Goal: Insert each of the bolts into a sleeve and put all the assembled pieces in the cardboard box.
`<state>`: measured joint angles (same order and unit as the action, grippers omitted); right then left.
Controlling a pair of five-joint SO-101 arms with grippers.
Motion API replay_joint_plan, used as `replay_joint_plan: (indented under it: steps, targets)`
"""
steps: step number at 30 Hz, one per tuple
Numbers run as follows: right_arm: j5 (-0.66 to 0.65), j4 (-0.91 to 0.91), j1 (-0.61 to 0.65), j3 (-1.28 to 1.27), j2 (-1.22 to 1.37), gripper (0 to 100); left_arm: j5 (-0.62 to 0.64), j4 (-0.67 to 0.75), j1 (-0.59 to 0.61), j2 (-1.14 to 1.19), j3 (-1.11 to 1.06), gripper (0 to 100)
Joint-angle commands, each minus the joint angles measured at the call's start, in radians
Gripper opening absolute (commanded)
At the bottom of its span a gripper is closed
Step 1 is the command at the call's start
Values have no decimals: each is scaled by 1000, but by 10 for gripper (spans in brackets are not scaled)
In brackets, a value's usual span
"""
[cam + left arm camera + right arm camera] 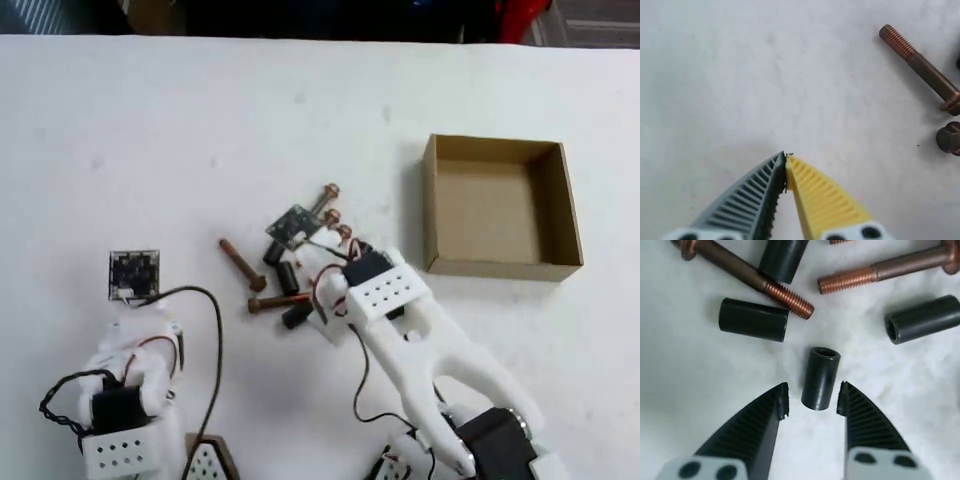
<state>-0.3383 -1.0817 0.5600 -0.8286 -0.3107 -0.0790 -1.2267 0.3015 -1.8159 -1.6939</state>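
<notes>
The bolts (900, 269) and sleeves (754, 320) all lie apart, loose near the cardboard box (495, 205), with none inside. The right gripper (812, 397) gapes around the nearest sleeve (821, 375). The left gripper (786, 160) is pinched together.

No text, label, number or sign can be read on anything here.
</notes>
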Motion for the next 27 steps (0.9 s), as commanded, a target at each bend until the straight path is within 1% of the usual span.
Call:
replay_joint_plan:
  steps: [1,6,11,13,18,27]
  targets:
    - [0,41,1,-14,-4,159,-11,-5,8,-8,2,24]
    - [3,148,-8,-81,-4,159,-11,-5,5,-8,2,24]
    - [-2,159,-91,-81,-4,159,-11,-5,5,-8,2,24]
    - [-2,159,-105,-81,-4,158,-11,-5,5,-8,2,24]
    - [-77,159,-107,-86,-4,158,-11,-5,4,-8,2,24]
    - [-87,159,-99,-89,-2,158,-12,-5,4,-8,2,24]
